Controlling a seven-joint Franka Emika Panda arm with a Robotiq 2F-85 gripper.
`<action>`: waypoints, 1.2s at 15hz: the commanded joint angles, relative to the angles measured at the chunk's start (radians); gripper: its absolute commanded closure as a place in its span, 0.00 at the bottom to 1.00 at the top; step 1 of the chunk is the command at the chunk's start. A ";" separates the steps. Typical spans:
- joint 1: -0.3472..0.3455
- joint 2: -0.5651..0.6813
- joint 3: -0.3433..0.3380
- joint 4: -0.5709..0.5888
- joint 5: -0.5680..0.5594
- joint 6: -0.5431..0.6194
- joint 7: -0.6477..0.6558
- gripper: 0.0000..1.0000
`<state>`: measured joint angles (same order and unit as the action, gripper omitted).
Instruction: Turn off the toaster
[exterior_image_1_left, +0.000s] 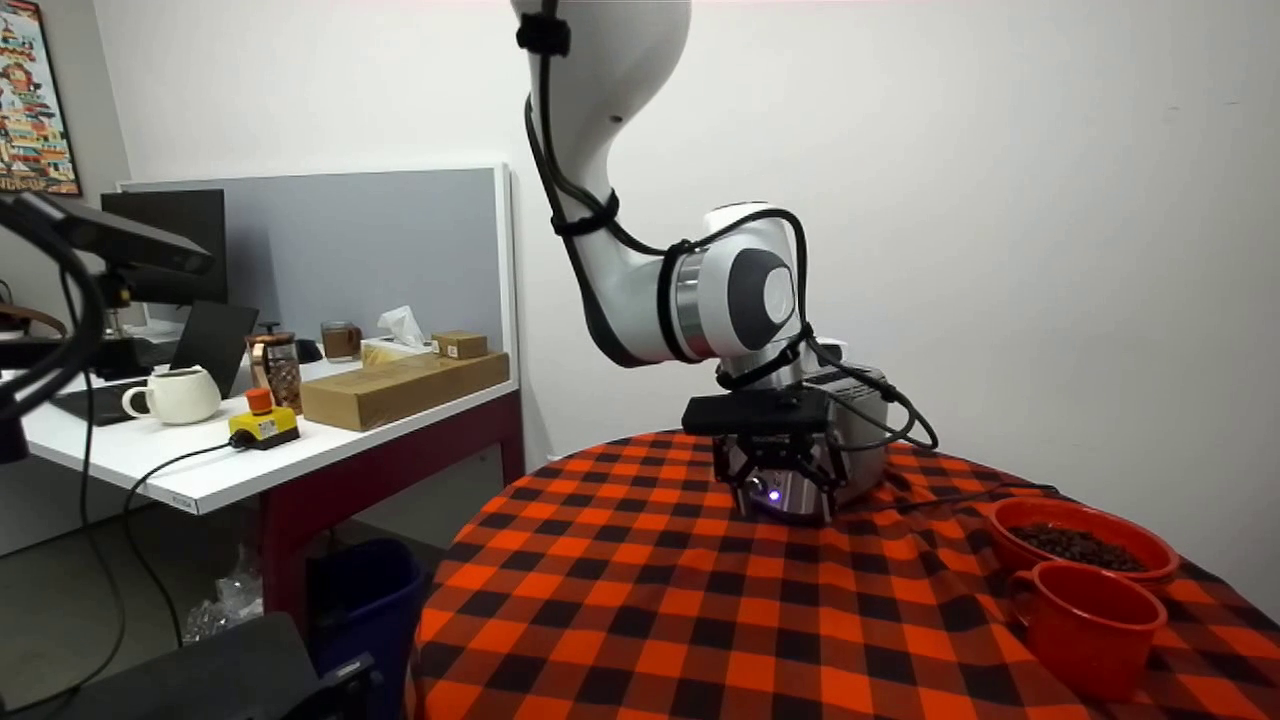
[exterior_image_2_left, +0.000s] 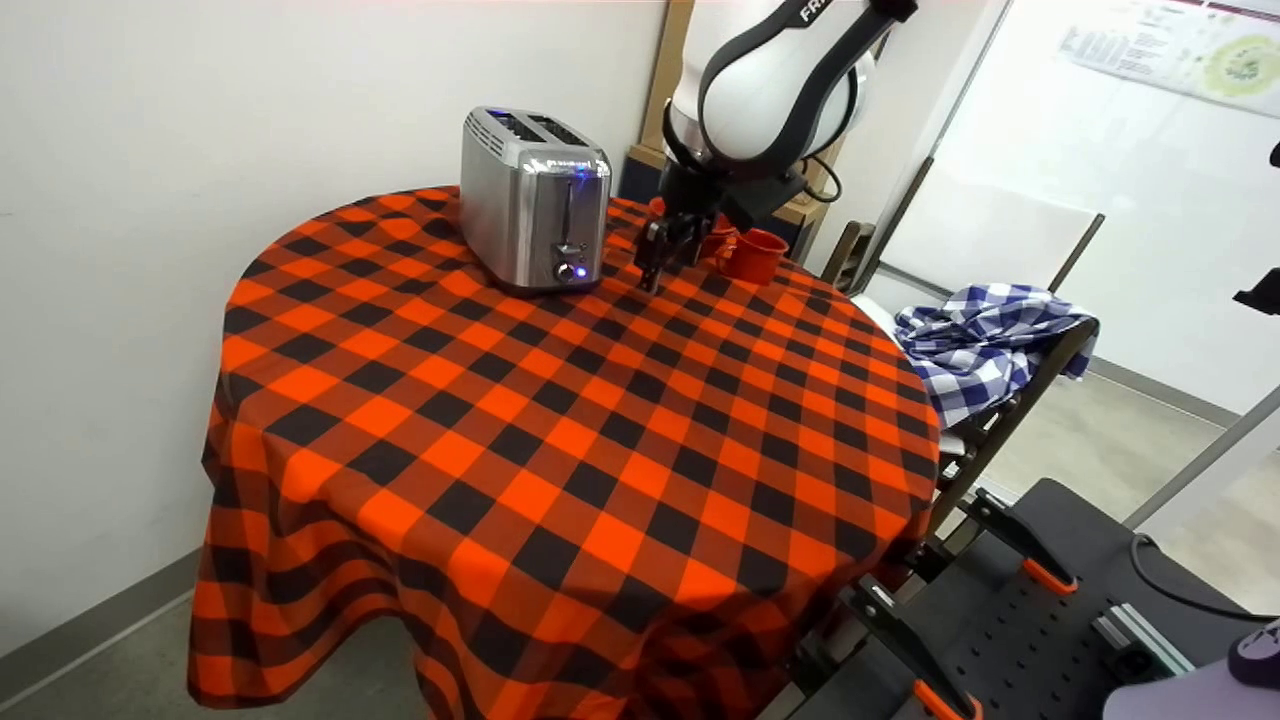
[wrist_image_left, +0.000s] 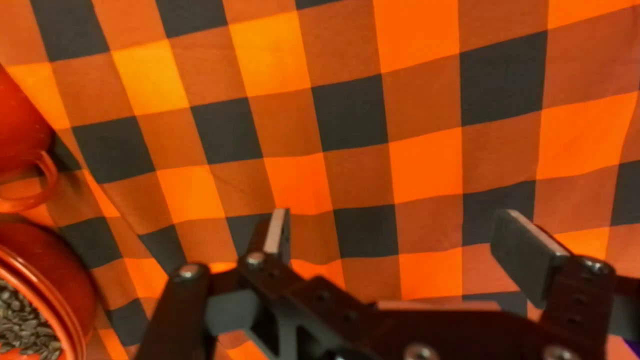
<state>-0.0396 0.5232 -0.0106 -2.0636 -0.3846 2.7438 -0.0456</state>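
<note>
While the gripper (wrist_image_left: 392, 227) hangs over the checked cloth (exterior_image_2_left: 560, 480) with its fingers (wrist_image_left: 277, 235) spread wide and nothing between them, the toaster (exterior_image_2_left: 545, 215) stands upright near it, on the side opposite the red mug (wrist_image_left: 22, 125) and red bowl (wrist_image_left: 55, 267). In an exterior view a strip of cloth shows between fingertips (exterior_image_2_left: 649, 283) and metal, so the two look apart. The gripper sits off one corner of the control end (exterior_image_2_left: 545, 222); the toaster's long axis, marked by its slots (exterior_image_2_left: 515, 126), runs back from there. Reaching the round knob (exterior_image_2_left: 565, 271) probably calls for a sideways move, then a push along that axis. Silver and boxy, round-shouldered on a dark base, the toaster shows a small blue light (exterior_image_2_left: 581, 272), so I judge it is on
</note>
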 joint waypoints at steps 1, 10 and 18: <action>0.023 0.024 -0.037 -0.024 0.020 0.139 -0.019 0.00; 0.048 0.104 -0.041 0.005 0.096 0.325 -0.020 0.00; 0.131 0.174 -0.123 0.069 0.118 0.385 0.005 0.00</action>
<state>0.0496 0.6528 -0.0920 -2.0401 -0.3002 3.0883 -0.0428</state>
